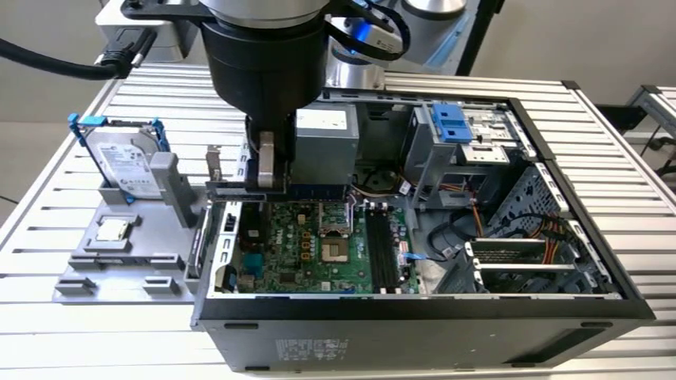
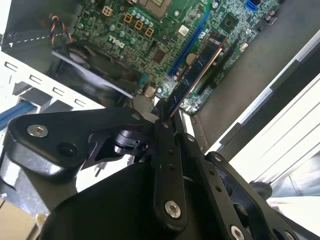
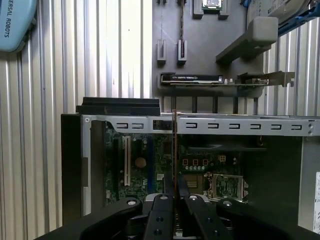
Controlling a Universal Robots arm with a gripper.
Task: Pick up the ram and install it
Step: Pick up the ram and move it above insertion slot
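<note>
The ram (image 2: 197,70) was seen pinched near its middle between the pressed-together fingers of the gripper (image 2: 162,119). It was held on edge above the motherboard (image 1: 306,245), just inside the wall of the computer case (image 1: 423,310) that faced the fixture tray (image 1: 116,269). In the first wrist view the ram (image 3: 174,150) was seen as a thin line running out from the gripper (image 3: 174,192) and across the case's slotted rim. The step in hand was judged to be the carrying of the stick to the long black memory slots (image 1: 382,253), which lay deeper inside the case. For that step to be done well, the stick would best be kept upright and parallel to a slot, and lowered squarely so that neither end is seated first. Whether the slot latches were open could not be told. Inside the case, an empty processor socket (image 1: 336,249), a grey power supply (image 1: 322,142), a drive cage (image 1: 465,134) with a blue part, and loose cables were seen. In the tray outside the case, a hard drive (image 1: 125,166) in a blue frame was stood upright, a processor chip (image 1: 114,229) was laid flat, and a long card (image 3: 192,79) was set on edge.
</note>
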